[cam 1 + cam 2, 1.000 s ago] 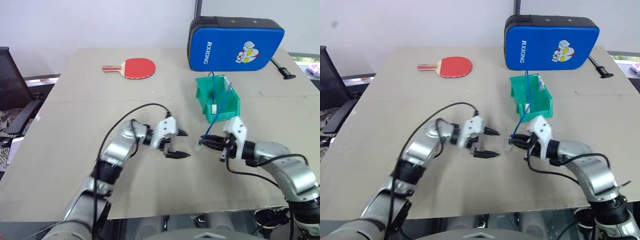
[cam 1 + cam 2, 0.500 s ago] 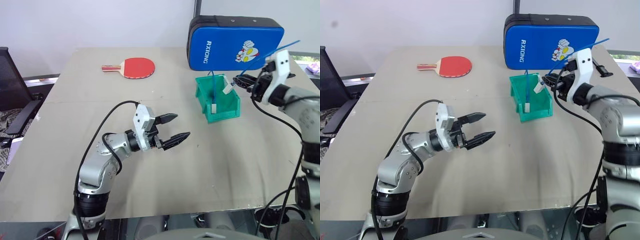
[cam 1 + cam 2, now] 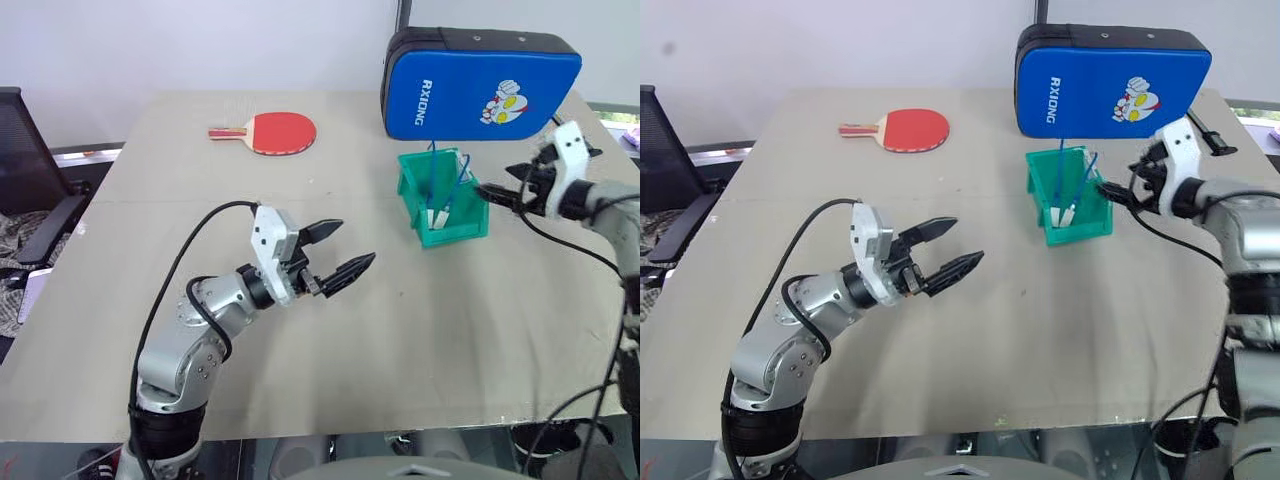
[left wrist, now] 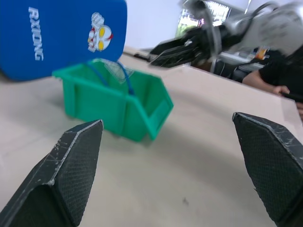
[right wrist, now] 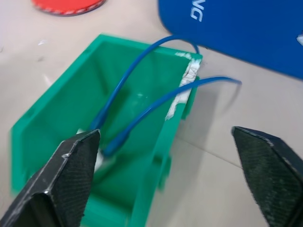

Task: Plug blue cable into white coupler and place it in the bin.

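The green bin [image 3: 462,222] stands at the right of the table, in front of the blue bag. Two blue cables sit inside it, their free ends reaching up over the rim [image 5: 142,59]. At each cable's lower end, a small white coupler [image 3: 437,214] rests in the bin. My right gripper [image 3: 497,181] hovers just right of the bin, pointing at it, open with nothing between its fingers. My left gripper [image 3: 347,246] is open and held level over the middle of the table, well left of the bin [image 4: 113,106].
A big blue padded bag [image 3: 480,85] stands behind the bin. A red paddle [image 3: 272,132] lies at the back left. A black chair [image 3: 25,170] is past the table's left edge. A person's arm and hand [image 4: 280,84] show beyond the table's right side.
My right gripper carried one blue cable from the table's front up to the bin, then opened; the cable now lies in the bin. The left gripper rose and turned level.
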### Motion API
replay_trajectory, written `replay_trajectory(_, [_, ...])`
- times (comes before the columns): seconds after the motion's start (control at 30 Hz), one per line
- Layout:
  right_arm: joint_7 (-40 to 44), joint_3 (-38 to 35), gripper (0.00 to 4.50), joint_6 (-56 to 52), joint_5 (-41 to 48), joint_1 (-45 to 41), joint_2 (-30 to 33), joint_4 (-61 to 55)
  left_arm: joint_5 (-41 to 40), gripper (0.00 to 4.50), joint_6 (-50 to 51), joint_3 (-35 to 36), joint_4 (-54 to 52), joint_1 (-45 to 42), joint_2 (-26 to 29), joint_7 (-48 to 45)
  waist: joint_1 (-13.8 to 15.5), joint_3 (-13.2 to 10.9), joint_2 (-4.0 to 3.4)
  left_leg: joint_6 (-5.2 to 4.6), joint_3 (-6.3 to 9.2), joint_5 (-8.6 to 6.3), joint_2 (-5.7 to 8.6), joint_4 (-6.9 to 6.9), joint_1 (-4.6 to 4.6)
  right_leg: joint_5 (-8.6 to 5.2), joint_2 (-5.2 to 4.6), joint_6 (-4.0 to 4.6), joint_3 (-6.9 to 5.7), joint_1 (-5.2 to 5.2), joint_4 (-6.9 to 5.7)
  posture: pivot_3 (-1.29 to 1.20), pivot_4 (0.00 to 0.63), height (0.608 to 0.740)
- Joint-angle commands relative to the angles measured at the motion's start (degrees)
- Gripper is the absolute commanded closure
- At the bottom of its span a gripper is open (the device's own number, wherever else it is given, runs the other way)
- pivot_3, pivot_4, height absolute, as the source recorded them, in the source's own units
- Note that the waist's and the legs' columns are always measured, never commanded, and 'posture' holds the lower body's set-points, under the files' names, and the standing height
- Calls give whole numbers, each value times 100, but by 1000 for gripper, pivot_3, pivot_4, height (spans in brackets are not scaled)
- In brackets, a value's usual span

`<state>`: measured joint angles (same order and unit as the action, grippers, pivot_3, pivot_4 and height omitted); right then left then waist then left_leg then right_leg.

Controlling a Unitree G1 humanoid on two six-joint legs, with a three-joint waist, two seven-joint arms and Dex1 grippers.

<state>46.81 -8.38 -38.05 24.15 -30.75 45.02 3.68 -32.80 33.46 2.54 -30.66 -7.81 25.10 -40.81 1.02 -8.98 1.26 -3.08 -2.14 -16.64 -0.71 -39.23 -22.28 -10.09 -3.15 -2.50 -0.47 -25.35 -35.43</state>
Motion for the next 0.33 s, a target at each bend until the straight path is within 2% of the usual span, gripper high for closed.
replay_trajectory(0.03, [250,-1098,51,319,451,1399,186,-1834,12,0,-211,243,154,287,257,-148,-7,1,-3,0,11,0,0,1,-8,-2,0,-3,-3,-3,0,0,150,740])
replay_trajectory(0.17, [364,-2029,51,804,262,3511,31,-2941,216,0,-654,489,534,960,793,-637,-33,1,-7,0,2,0,-1,0,-6,-4,3,-4,6,-13,-13,0,150,740])
replay_trajectory(0.33, [392,-2469,51,1383,1,4969,-221,-3208,251,0,-988,664,711,1584,1171,-1055,-45,-3,-6,2,-40,0,-14,-3,41,-30,4,-3,33,9,-17,0,150,740])
